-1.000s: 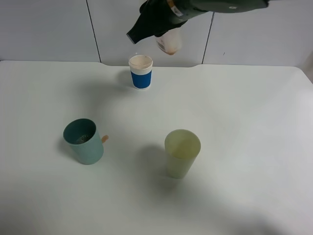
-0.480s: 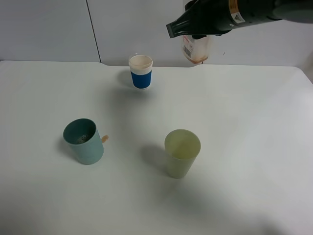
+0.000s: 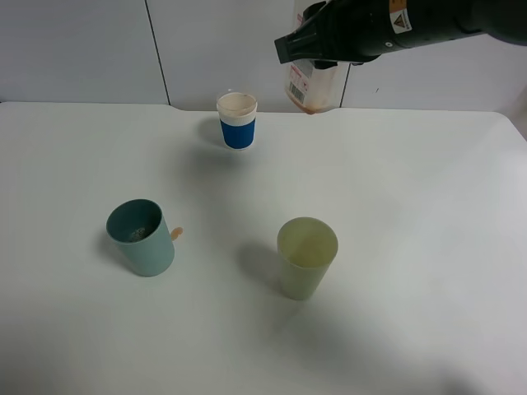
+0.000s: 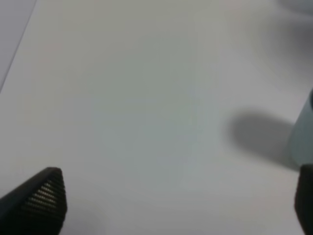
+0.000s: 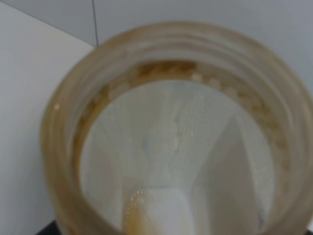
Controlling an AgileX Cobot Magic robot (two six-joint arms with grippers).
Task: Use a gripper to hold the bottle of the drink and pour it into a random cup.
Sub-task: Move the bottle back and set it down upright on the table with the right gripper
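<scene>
Exterior high: at upper right, the right gripper [image 3: 319, 59] clamps the bottle [image 3: 311, 89], which hangs beneath its jaws, far from the teal cup [image 3: 142, 237] at lower left. Left wrist: the left gripper [image 4: 176, 200], jaws wide, hovers over the table [image 4: 146, 98]. Right wrist: the bottle's mouth fills the frame, brown drink [image 5: 161, 68] ringing its neck.

We see table [image 3: 412, 206] as white, smooth, matt w/ a faint sheen. Teal cup [image 3: 142, 239]: plastic, smooth, matt outside, no print. Yellow-green tumbler [image 3: 306, 257]: similar plastic, smooth, looks slightly translucent. Paper cup [image 3: 237, 120]: matt white paper w/ blue band. Bottle [image 3: 313, 85]: clear plastic, glossy, white label; close up in the right wrist view its wall looks cloudy, smeared brown. Right gripper [image 3: 309, 49]: black, dull finish. Left gripper [image 4: 177, 198]: finger pad [image 4: 46, 196] black, ribbed, matt; we can't tell the material.
</scene>
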